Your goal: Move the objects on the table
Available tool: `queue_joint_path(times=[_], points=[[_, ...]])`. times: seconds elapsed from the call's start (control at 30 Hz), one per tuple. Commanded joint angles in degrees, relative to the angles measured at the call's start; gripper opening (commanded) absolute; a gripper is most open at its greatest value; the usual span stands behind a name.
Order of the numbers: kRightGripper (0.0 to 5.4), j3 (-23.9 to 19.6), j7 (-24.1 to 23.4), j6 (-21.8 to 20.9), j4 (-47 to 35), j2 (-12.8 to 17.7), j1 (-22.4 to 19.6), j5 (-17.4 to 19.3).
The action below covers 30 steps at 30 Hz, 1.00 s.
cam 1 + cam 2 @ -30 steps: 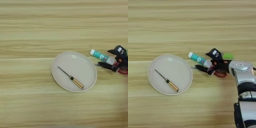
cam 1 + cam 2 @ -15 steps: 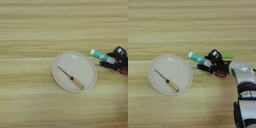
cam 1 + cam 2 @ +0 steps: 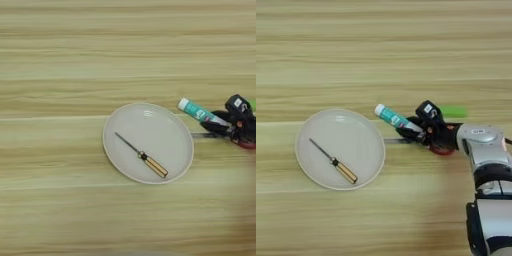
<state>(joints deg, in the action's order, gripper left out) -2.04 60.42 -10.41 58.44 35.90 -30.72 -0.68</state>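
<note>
Right eye view: forearm point(image 3: 483, 145) reaches left, gripper point(image 3: 418, 129) low over scissors point(image 3: 438, 146) (grip state unclear).

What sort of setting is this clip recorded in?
Likely a tabletop manipulation test bench: a bare wooden table holding a plate with a screwdriver, a glue stick, red-handled scissors, and the robot's gripper.
</note>
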Motion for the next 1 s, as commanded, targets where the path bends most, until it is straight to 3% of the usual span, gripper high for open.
queue_joint_path(times=[0.03, 0.33, 0.5, 0.63, 0.83, 1.0], points=[[1.71, -0.5, -1.24, -0.23, -2.46, 2.28, -3.82, 0.37], [1.7, -2.1, -4.26, -1.81, -3.39, 2.01, -5.9, 1.39], [1.7, -3.19, -3.95, -1.69, -9.56, 1.88, -6.19, 3.04], [1.7, -3.03, -3.07, 0.5, -20.47, 0.99, -4.19, 4.66], [1.7, -0.73, -3.14, 7.94, -41.58, -1.73, 1.38, 5.94], [1.7, 1.97, -3.49, 13.58, -52.2, -3.54, 4.93, 5.49]])
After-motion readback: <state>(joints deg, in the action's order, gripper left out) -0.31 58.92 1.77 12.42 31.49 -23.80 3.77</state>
